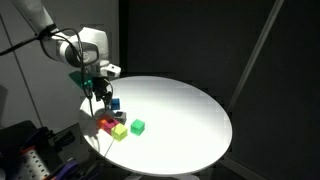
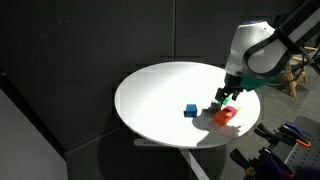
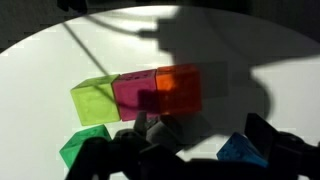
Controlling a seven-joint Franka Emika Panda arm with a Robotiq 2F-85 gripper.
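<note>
Dark-walled room, round white table (image 1: 190, 110). The gripper (image 1: 101, 93) hangs over the block cluster near the table's edge, jaws spread wide, gripping nothing. Wrist view, right under it: yellow block (image 3: 93, 100), pink block (image 3: 135, 93) and orange block (image 3: 178, 90) touching in a row. Green block (image 3: 82, 148) sits just beside the yellow one, blue block (image 3: 240, 150) on its own.
</note>
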